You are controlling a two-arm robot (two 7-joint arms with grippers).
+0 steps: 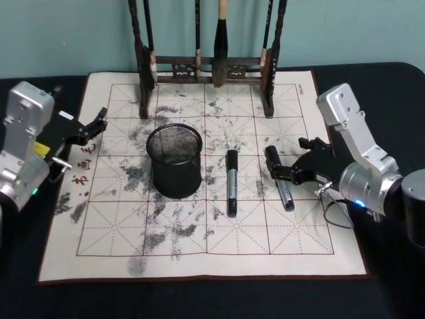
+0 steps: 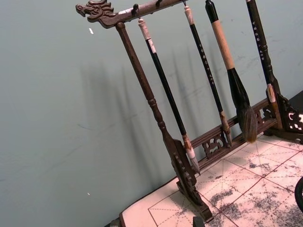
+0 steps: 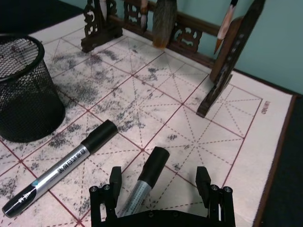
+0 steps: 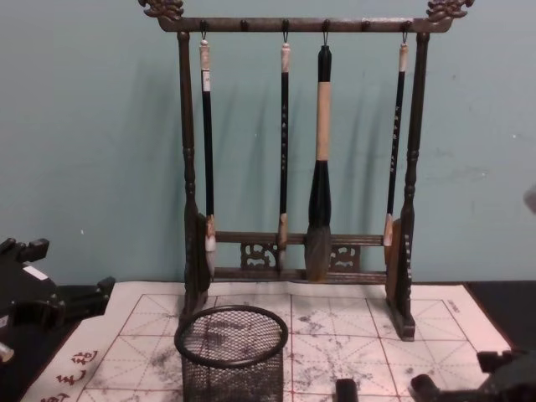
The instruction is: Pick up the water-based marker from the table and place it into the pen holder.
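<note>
The right claw (image 1: 287, 159), spread wide at centre-right of the head view, straddles the rightmost grey, black-capped marker (image 1: 284, 196). It lies flat on the ink-stained white counter mat (image 1: 299, 246), long axis crossing the gap. The round black wire-mesh pen holder (image 1: 176, 176) stands further left. The left claw (image 1: 98, 119) is parked at the left edge.

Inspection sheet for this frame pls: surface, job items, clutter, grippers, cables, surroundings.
Surface: dark table with an ink-stained grid mat lying flat on it.
Job's things: mesh pen holder upright on the mat, looks empty. To its right, two markers lie flat and apart: left marker, right marker.
Clutter: brush rack at the mat's back edge, four brushes hanging.
Grippers: right gripper open, low over the mat, one finger on either side of the right marker. Left gripper parked at the mat's left edge.
Cables: thin wire loop at the right wrist.
Surroundings: teal wall; nothing else seen.
</note>
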